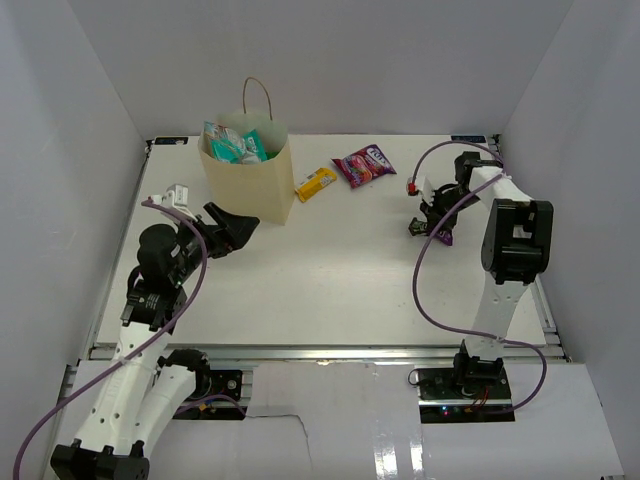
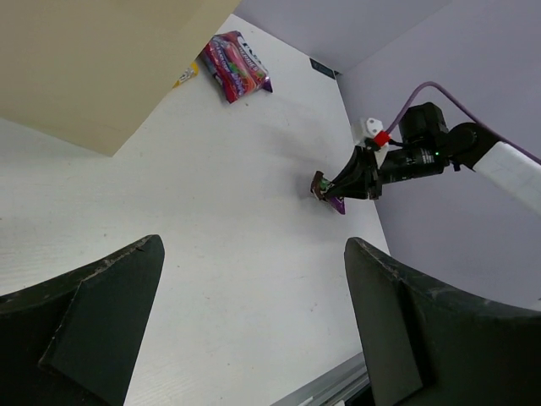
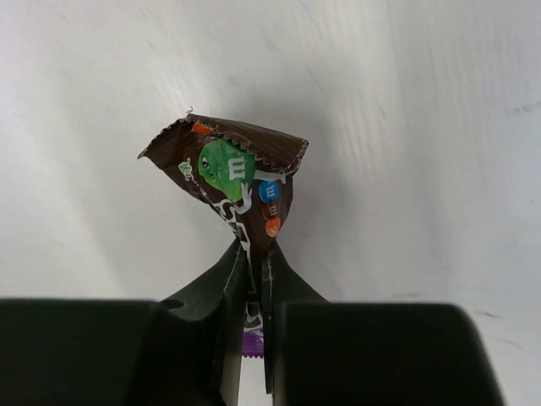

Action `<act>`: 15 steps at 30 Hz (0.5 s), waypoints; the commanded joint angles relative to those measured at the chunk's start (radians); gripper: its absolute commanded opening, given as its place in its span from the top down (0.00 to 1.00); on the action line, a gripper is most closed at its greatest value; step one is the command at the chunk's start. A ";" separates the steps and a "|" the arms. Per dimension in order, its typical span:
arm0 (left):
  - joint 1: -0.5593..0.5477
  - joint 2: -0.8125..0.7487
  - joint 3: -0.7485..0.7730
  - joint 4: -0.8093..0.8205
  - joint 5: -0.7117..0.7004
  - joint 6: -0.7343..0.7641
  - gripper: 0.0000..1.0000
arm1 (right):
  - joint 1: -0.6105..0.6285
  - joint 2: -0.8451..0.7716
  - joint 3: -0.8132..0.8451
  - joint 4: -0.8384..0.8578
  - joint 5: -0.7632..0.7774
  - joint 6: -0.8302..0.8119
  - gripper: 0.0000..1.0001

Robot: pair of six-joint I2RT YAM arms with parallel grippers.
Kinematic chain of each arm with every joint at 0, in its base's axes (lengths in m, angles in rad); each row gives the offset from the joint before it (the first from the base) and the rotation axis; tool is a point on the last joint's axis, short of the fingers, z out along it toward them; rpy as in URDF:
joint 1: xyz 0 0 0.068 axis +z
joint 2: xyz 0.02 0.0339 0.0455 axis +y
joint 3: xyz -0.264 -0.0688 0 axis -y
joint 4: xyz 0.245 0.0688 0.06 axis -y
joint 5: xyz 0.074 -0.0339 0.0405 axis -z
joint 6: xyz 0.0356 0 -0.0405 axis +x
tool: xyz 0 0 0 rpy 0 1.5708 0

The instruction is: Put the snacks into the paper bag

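The cream paper bag (image 1: 247, 178) stands upright at the back left, with teal and green packets (image 1: 235, 145) sticking out of its top. A small yellow bar (image 1: 315, 183) and a pink-magenta packet (image 1: 364, 165) lie on the table to its right. My right gripper (image 1: 424, 222) is shut on the dark purple-brown candy pack (image 3: 241, 182), holding it at the table surface at the right; the pack also shows in the left wrist view (image 2: 328, 190). My left gripper (image 1: 240, 227) is open and empty, high beside the bag's front left. The dark blue chip bag is not visible.
White walls enclose the table on three sides. The metal front rail (image 1: 320, 352) runs along the near edge. A purple cable (image 1: 425, 270) loops beside my right arm.
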 commanded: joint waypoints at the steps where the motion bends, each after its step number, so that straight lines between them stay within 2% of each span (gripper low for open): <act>1: 0.006 -0.011 -0.040 0.009 0.008 -0.014 0.02 | 0.072 -0.104 0.066 -0.127 -0.284 0.160 0.92; 3: 0.006 -0.013 -0.057 0.031 0.012 -0.020 0.02 | 0.162 -0.124 0.143 -0.098 -0.365 0.368 0.92; 5: 0.006 -0.010 -0.073 0.043 0.017 -0.026 0.02 | 0.268 -0.135 0.210 0.018 -0.372 0.551 0.92; 6: 0.006 -0.008 -0.076 0.043 0.017 -0.026 0.02 | 0.303 -0.135 0.274 0.086 -0.302 0.802 0.92; 7: 0.006 -0.011 -0.077 0.039 0.019 -0.025 0.02 | 0.334 -0.129 0.311 0.147 -0.246 0.906 0.92; 8: 0.006 -0.016 -0.080 0.035 0.016 -0.025 0.02 | 0.409 -0.127 0.350 0.224 -0.191 0.965 0.92; 9: 0.006 -0.020 -0.082 0.029 0.016 -0.025 0.02 | 0.449 -0.132 0.391 0.268 -0.020 1.060 0.92; 10: 0.004 -0.037 -0.083 0.023 0.014 -0.025 0.02 | 0.478 -0.150 0.398 0.325 0.060 1.119 0.92; 12: 0.006 -0.060 -0.096 0.017 0.003 -0.031 0.02 | 0.521 -0.177 0.402 0.510 0.116 1.246 0.92; 15: 0.006 -0.108 -0.123 0.012 -0.012 -0.052 0.02 | 0.583 -0.181 0.433 0.732 0.229 1.268 0.92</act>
